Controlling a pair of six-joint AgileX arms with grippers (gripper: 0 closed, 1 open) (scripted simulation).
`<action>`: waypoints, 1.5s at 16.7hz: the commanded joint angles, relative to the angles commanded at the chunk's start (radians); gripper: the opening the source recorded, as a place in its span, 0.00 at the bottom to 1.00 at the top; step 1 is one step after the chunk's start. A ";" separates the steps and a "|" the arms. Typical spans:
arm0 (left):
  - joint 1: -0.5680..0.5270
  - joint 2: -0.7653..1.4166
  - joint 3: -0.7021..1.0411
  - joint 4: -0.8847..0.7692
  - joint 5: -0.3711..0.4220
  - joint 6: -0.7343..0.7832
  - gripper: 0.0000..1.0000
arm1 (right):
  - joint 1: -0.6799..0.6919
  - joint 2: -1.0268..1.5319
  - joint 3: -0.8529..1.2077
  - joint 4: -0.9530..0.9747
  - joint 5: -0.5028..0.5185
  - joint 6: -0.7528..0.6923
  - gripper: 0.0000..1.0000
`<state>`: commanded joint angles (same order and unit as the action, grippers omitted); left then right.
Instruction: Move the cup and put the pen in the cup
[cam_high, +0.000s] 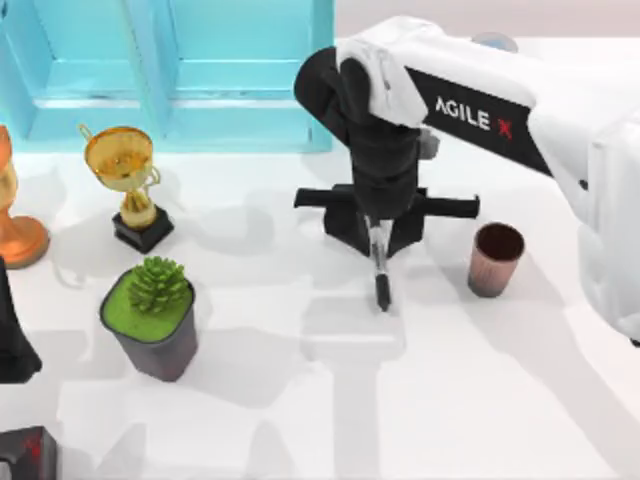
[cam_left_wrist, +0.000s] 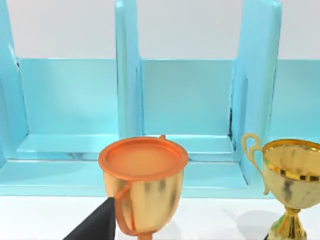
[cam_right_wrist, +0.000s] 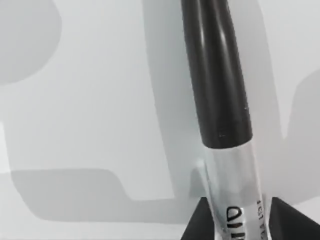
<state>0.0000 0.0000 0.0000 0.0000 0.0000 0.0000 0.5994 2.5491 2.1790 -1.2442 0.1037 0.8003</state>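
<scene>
**Pen in the right gripper's grasp, cup still waiting empty**

The white table (cam_high: 470, 400) lies broad and bare across its near and right-hand stretches, which is where the open room for moving is. The back is closed off by the turquoise shelf unit (cam_high: 200, 70), standing along the far left and middle edge. The left side is crowded: the dark pot with a green succulent (cam_high: 152, 318), the gold trophy on a black base (cam_high: 128, 185) behind it, and an orange goblet (cam_high: 15, 215) at the very edge.

The right arm (cam_high: 520, 110) reaches in from the upper right to the middle of the table. Its right gripper (cam_high: 378, 232) points down with both fingers closed on the pen (cam_high: 379, 270), which hangs roughly upright, cap end lowest; the right wrist view shows the white band pinched between the two dark fingertips (cam_right_wrist: 292, 222). Whether the cap tip touches the table I cannot tell.

The cup (cam_high: 494, 258) stands upright to the right of the pen, near but apart, its dark inside empty. So I judge the pick done and the drop left: carry the pen rightward over the rim, with nothing standing between them. Whether the cup already sits where it should, I cannot say.

The left gripper (cam_high: 12, 340) sits parked at the table's left edge; its fingers cannot be judged
</scene>
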 joint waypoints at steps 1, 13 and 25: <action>0.000 0.000 0.000 0.000 0.000 0.000 1.00 | 0.000 -0.003 -0.003 -0.002 0.000 0.003 0.00; 0.000 0.000 0.000 0.000 0.000 0.000 1.00 | 0.142 -0.416 -0.321 -0.108 -0.011 0.137 0.00; 0.000 0.000 0.000 0.000 0.000 0.000 1.00 | 0.179 -0.457 -0.580 0.264 0.251 -0.071 0.00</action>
<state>0.0000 0.0000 0.0000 0.0000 0.0000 0.0000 0.7780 2.0919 1.5989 -0.9802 0.3547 0.7290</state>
